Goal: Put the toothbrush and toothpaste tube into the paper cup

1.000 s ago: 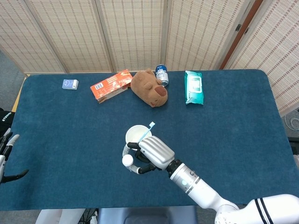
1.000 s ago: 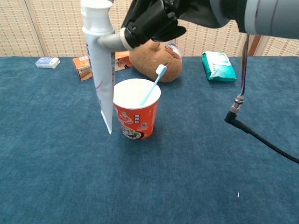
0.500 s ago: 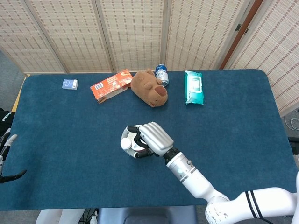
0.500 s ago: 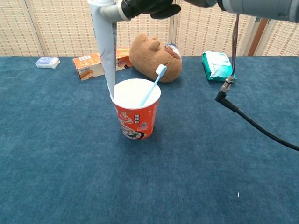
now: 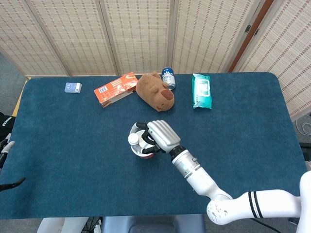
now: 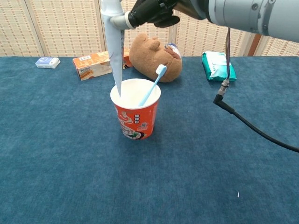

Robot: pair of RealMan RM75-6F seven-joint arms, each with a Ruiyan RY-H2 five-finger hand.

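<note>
Chest view: right hand [image 6: 154, 10] grips toothpaste tube [image 6: 113, 44] upright, tip inside paper cup [image 6: 135, 114].

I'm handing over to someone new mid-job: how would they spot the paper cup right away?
Look at the middle of the blue table, in front of the brown plush toy. The paper cup stands there upright, under the right hand, which holds the toothpaste tube over it. It is the only open container: orange-red printed wall, white inside, a blue toothbrush leaning in it.
</note>
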